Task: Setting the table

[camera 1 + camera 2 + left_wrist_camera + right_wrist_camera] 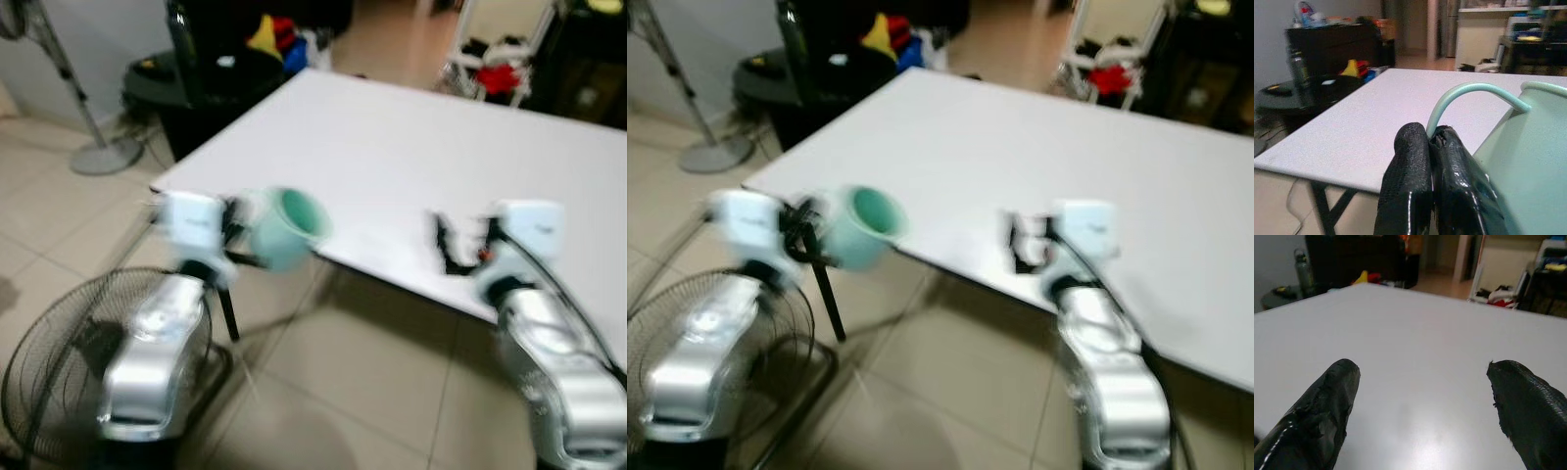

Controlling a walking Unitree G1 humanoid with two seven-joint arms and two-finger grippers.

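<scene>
Eyes: left claw (238,235) holds a green cup (286,228) just past the table (411,157) edge, cup to the right of the claw. Right claw (458,242) hangs over the table, apart from the cup.

Left wrist: fingers (1415,171) pinch the cup's handle (1469,93) tight.

Right wrist: fingers (1327,401) spread wide, holding nothing, table just below.

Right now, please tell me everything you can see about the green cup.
The cup is pale mint green, smooth, probably plastic or enamel, with a thin curved handle. The left claw is shut on that handle and holds the cup in the air, tilted so its open mouth faces partly sideways. It hangs at the near edge of the white table, not resting on it. I see nothing inside.
</scene>
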